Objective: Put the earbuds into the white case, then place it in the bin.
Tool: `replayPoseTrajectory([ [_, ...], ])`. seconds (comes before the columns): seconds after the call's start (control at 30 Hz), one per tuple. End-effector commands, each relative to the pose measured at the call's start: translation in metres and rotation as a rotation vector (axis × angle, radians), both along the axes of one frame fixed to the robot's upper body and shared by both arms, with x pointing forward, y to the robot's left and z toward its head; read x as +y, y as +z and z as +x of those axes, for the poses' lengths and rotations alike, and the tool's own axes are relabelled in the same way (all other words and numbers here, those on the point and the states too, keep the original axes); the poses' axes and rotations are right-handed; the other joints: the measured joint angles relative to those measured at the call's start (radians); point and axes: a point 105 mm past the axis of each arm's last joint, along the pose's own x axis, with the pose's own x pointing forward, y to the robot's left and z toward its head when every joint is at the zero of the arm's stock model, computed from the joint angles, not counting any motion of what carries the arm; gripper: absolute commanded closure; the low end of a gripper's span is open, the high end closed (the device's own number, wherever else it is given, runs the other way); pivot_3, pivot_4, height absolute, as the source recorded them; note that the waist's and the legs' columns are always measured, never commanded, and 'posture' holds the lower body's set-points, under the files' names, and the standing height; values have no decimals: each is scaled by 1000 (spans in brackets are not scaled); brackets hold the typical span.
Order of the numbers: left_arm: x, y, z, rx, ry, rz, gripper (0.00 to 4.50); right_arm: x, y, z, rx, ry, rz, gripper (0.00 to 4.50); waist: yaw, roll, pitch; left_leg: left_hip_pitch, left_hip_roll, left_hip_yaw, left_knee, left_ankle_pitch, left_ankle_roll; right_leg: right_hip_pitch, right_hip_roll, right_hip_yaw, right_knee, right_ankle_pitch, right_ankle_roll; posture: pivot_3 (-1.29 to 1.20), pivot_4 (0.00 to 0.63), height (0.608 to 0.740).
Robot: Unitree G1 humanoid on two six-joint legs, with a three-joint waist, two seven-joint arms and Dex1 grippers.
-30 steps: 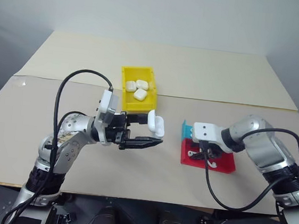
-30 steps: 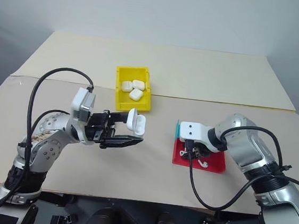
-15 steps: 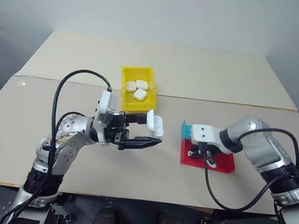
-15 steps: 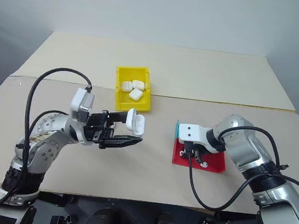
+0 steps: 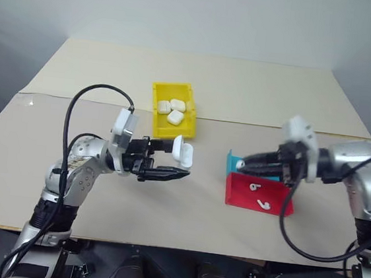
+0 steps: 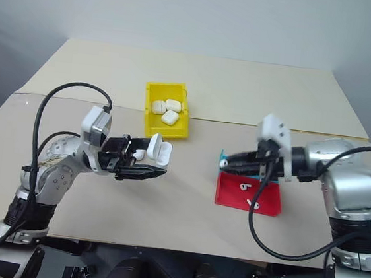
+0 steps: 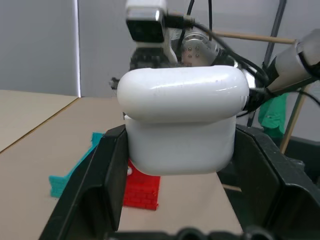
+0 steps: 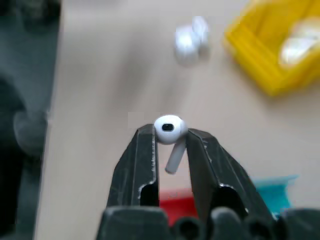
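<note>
Spreading across the view is a tan table (image 5: 257,87), a seam running side to side under the bin; a plain pale grey wall stands behind it.

The white case (image 7: 182,122) is glossy and rounded, lid hinged open — clamped between the left gripper (image 5: 178,162)'s two black fingers, held above the table in front of the bin (image 5: 155,124). The bin is bright yellow and holds three more white cases (image 5: 172,110).

The right gripper (image 8: 170,141) is narrowed on one earbud (image 8: 169,131): bulb at the fingertips, stem hanging between the fingers. It is held in the air above the red tray (image 5: 242,195), pointing toward the case, well apart from it.

Two more earbuds (image 5: 260,195) lie on the red tray — a teal piece (image 5: 233,162) sits at its far edge.
</note>
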Motion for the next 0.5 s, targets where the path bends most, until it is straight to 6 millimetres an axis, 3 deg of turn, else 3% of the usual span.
replayPoseTrajectory([
  [0.03,-10,11,-13,-51,-107,-15,1700,7,29,-19,-17,36,197,3863,1,0,0,0,0,0,0,0,0,0,0,0,0,0,0,0,150,740],
  [0.17,-22,27,-8,-78,-135,-64,1700,33,48,-31,-31,72,403,3863,1,0,0,0,0,0,0,0,0,0,0,0,1,0,0,0,150,740],
  [0.37,-35,33,1,-90,-121,-85,1700,57,69,-36,-55,89,548,3863,-6,0,0,0,0,0,0,0,0,0,0,0,1,0,0,0,150,740],
  [0.5,-41,39,4,-104,-101,-99,1700,62,65,-41,-51,97,524,3863,-7,0,0,-1,0,-1,0,0,0,-1,0,0,0,0,0,0,150,740],
])
